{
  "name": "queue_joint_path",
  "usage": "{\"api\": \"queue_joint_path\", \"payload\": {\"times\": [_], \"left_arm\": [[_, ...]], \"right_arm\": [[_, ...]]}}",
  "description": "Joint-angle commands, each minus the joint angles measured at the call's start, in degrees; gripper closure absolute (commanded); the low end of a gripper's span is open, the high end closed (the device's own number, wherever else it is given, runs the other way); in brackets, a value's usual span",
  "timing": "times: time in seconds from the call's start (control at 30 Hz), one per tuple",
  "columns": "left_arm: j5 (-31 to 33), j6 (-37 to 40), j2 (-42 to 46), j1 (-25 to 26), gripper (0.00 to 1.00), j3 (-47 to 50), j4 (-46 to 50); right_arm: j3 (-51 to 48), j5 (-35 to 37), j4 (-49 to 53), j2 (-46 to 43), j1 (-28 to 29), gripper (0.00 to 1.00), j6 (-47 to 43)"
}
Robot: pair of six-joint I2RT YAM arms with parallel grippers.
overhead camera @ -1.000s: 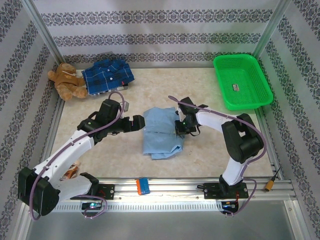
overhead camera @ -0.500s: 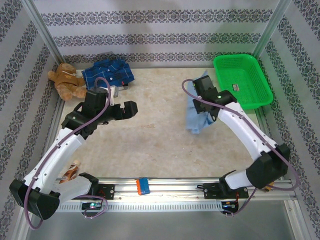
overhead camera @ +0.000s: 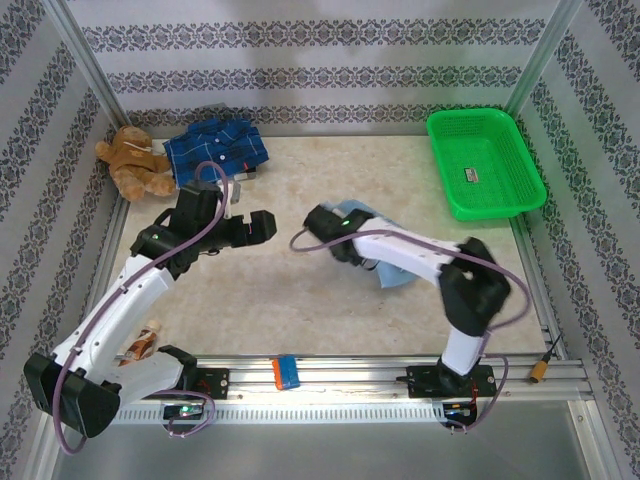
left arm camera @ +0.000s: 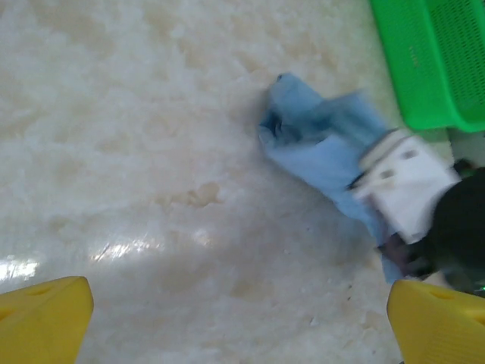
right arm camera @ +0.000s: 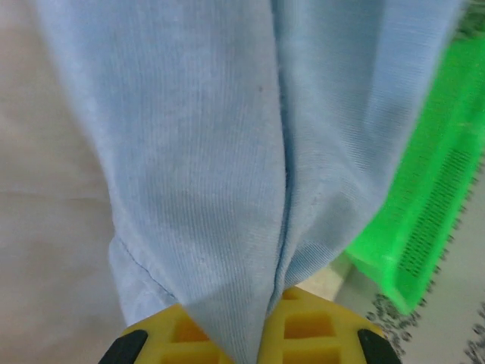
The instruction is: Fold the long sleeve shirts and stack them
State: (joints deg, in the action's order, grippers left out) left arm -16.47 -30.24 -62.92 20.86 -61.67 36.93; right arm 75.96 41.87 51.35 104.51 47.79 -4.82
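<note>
The blue shirt (overhead camera: 393,277) is bunched into a rumpled strip held up off the table (overhead camera: 300,310) by the right gripper, left of the basket (overhead camera: 441,172) and nearer the arm bases. Its long axis slants away from the basket's near left corner, one end at the right gripper (overhead camera: 332,224). That gripper's jaws are pressed together, pinching a fold of the shirt (right arm camera: 227,167); the basket (right arm camera: 424,205) sits just behind the cloth. The right arm (overhead camera: 420,255) lies across the shirt, covering its middle. The left gripper (overhead camera: 262,226), farther from the basket, hangs with jaws spread wide over bare table. The plaid shirt (overhead camera: 215,148) and the bear (overhead camera: 132,160) lie well left of the basket, by the far wall. Bare tabletop runs from the shirt to the near rail.
</note>
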Motion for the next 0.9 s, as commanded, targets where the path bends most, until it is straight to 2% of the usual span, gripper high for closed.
{"api": "queue_joint_path", "payload": {"times": [0.0,0.1,0.2,0.23,0.33,0.4,0.5,0.6,0.73,0.8,0.87], "left_arm": [[-0.18,-1.16,2.97,-0.82,0.0,2.14,0.8],[0.08,-1.23,3.84,-0.9,0.0,3.02,1.29],[0.77,-1.44,4.69,-0.87,0.0,3.49,2.36],[1.98,-2.03,6.03,-0.99,0.0,3.88,3.19],[7.4,-4.93,8.99,-1.73,0.0,3.82,7.0],[9.24,-6.99,10.38,-2.8,0.0,3.79,8.96],[8.58,-9.47,11.89,-3.29,0.0,4.41,8.03],[8.55,-11.45,11.87,-3.37,0.0,4.96,6.11],[5.69,-14.28,9.36,-3.14,0.0,6.64,1.19],[3.69,-16.11,6.65,-1.8,0.0,7.75,-2.82],[3.04,-16.97,2.21,2.29,0.0,8.03,-7.24]], "right_arm": [[4.33,-4.05,4.17,5.26,4.23,1.0,8.57],[7.25,-7.04,4.49,8.8,7.06,1.0,10.91],[10.75,-12.32,5.53,12.07,8.92,0.91,14.23],[11.8,-15.53,5.27,12.91,9.98,0.79,15.91],[12.09,-23.51,3.96,11.67,11.03,0.56,19.45],[10.77,-29.78,1.32,8.36,11.56,0.49,22.82],[7.62,-38.5,-3.64,2.23,11.95,0.38,28.46],[4.87,-44.84,-5.72,-4.38,11.91,0.35,33.16],[0.18,-45.03,-3.59,-16.23,9.32,0.32,39.2],[-3.66,-44.94,-2.07,-23.33,3.7,0.33,41.47],[-7.55,-44.35,-1.49,-28.71,-3.72,0.36,40.24]]}}
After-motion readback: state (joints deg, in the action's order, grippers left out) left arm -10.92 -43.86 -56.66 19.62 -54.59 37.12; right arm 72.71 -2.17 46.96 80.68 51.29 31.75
